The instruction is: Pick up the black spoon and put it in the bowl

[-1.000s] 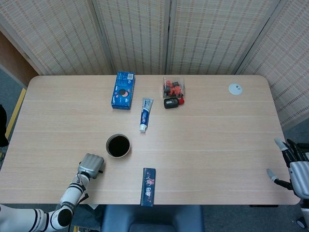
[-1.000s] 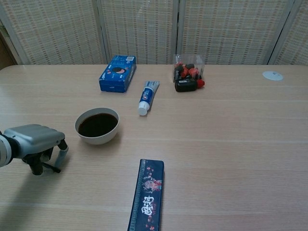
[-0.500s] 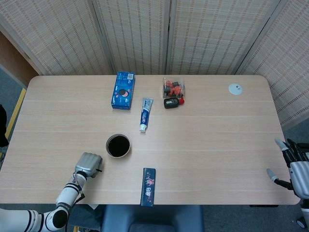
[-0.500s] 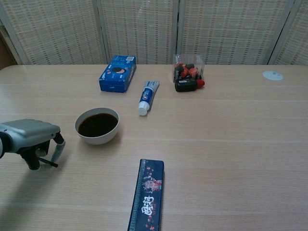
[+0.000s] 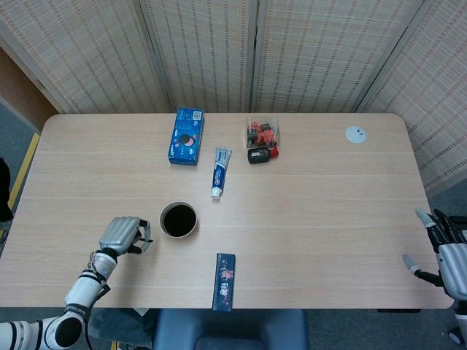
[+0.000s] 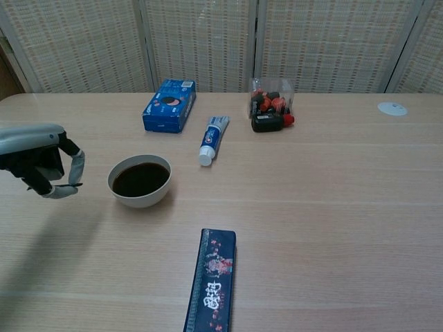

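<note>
The white bowl [image 5: 179, 205] [image 6: 140, 200], dark inside, stands on the table left of centre. My left hand [image 5: 121, 235] [image 6: 38, 160] hovers above the table just left of the bowl, fingers curled around a thin black handle. Only a short black end of the black spoon [image 6: 71, 185] pokes out toward the bowl; the rest is hidden in the hand. My right hand [image 5: 443, 251] hangs off the table's right edge with its fingers apart and nothing in it; the chest view does not show it.
A blue cookie box [image 5: 185, 136], a toothpaste tube [image 5: 220, 172] and a clear box of red and black items [image 5: 262, 135] lie behind the bowl. A dark flat box [image 5: 225, 281] lies at the front edge. A white disc [image 5: 355, 134] sits far right.
My left hand has risen off the table with the black spoon and shifted left and away from the front edge, now level with the bowl's left side. The right hand has not moved.
</note>
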Controlling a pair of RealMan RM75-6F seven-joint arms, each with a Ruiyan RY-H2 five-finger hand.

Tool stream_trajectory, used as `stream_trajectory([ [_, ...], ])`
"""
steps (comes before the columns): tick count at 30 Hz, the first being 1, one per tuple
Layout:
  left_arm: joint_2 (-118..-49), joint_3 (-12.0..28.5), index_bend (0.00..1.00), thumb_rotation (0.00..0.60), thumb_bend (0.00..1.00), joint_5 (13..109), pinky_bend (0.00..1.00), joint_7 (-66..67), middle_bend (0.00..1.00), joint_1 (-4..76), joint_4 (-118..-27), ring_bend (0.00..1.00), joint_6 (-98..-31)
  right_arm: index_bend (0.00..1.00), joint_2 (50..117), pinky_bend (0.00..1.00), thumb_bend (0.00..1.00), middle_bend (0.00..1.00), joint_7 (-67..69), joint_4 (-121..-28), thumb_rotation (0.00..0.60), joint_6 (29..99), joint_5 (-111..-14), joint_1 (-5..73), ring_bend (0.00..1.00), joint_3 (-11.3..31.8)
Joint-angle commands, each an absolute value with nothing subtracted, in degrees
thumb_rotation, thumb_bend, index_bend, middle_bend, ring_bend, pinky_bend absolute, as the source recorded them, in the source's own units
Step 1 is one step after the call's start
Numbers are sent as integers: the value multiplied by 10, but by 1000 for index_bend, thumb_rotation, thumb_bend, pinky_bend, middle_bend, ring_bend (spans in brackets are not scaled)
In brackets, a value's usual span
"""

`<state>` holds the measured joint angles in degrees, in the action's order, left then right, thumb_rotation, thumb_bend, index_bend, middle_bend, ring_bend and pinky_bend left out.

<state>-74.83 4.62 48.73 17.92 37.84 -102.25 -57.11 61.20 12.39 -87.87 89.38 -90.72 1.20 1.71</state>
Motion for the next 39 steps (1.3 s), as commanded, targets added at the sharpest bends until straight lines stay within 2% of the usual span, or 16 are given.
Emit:
stream_trajectory([
  [1, -712, 83, 619, 600, 424, 515, 1000, 85, 1000, 360, -1045, 1000, -543, 30, 612, 130, 264, 150, 125, -878, 600, 894, -907, 11, 33, 17],
  [8, -690, 128, 620, 600, 427, 555, 1000, -61, 1000, 343, -1057, 1000, -512, 30, 614, 130, 265, 150, 127, -874, 600, 896, -908, 10, 33, 16],
  [15, -716, 156, 620, 600, 427, 552, 1000, -139, 1000, 352, -1041, 1000, -483, 30, 615, 130, 264, 150, 127, -873, 600, 895, -908, 11, 33, 16],
  [32, -850, 183, 627, 600, 427, 485, 1000, -166, 1000, 424, -917, 1000, -429, 30, 608, 130, 265, 150, 120, -884, 600, 894, -902, 9, 33, 18],
  [39, -888, 183, 627, 600, 427, 464, 1000, -137, 1000, 449, -874, 1000, -434, 30, 608, 130, 264, 150, 120, -883, 600, 891, -898, 9, 33, 19],
])
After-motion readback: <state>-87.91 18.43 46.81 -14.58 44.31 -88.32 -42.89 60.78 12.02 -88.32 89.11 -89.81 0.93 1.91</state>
